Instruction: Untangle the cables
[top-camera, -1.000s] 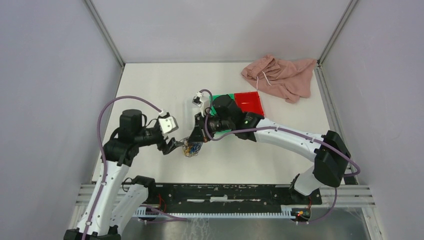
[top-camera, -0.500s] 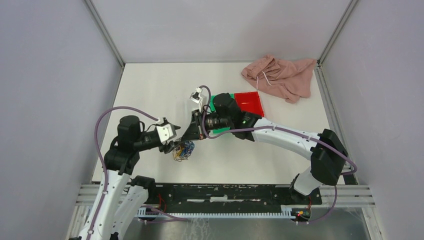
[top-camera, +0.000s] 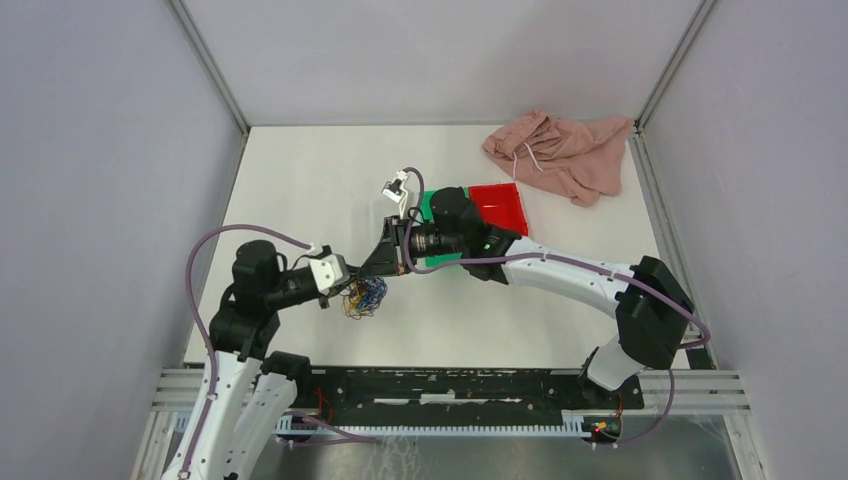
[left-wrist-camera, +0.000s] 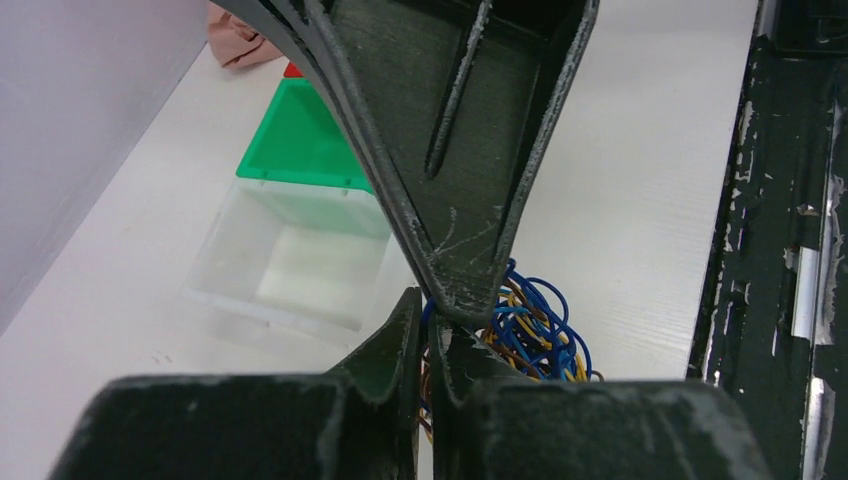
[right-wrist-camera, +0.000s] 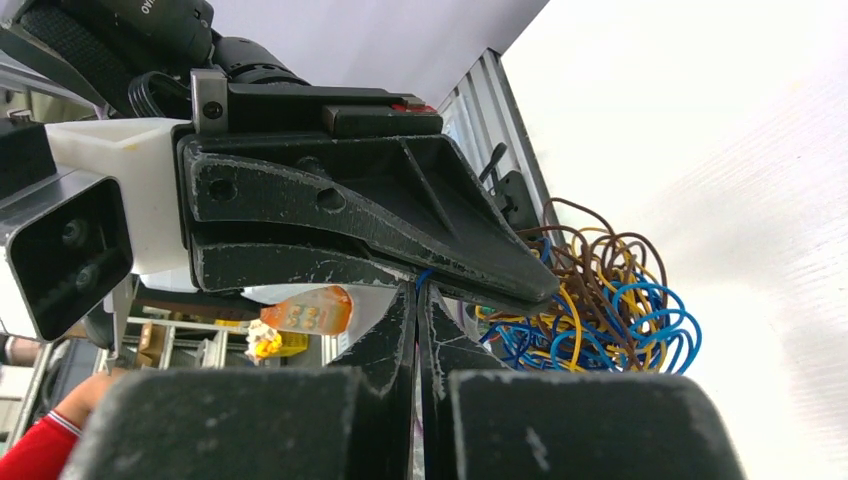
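Note:
The cables (top-camera: 365, 297) are a small clump of blue, yellow and brown wires, held well above the table between my two grippers. My left gripper (top-camera: 343, 287) comes in from the left. Its jaws (left-wrist-camera: 430, 312) are pressed together with a few strands pinched in the narrow gap. The rest of the clump (left-wrist-camera: 535, 330) bulges out to their right. My right gripper (top-camera: 376, 268) reaches in from the right, and its fingers (left-wrist-camera: 460, 200) cross right over the left ones. In the right wrist view its jaws (right-wrist-camera: 418, 292) are shut, with a blue strand caught at the tips beside the clump (right-wrist-camera: 600, 300).
A green bin (top-camera: 428, 208) and a red bin (top-camera: 497, 207) sit mid-table, partly under the right arm. A clear bin (left-wrist-camera: 290, 265) stands to the left of the green one (left-wrist-camera: 310, 140). A pink cloth (top-camera: 560, 150) lies at the back right. The black rail (top-camera: 450, 385) runs along the near edge.
The left gripper has gone from open to shut on the clump. Both grippers and the cables have shifted slightly left.

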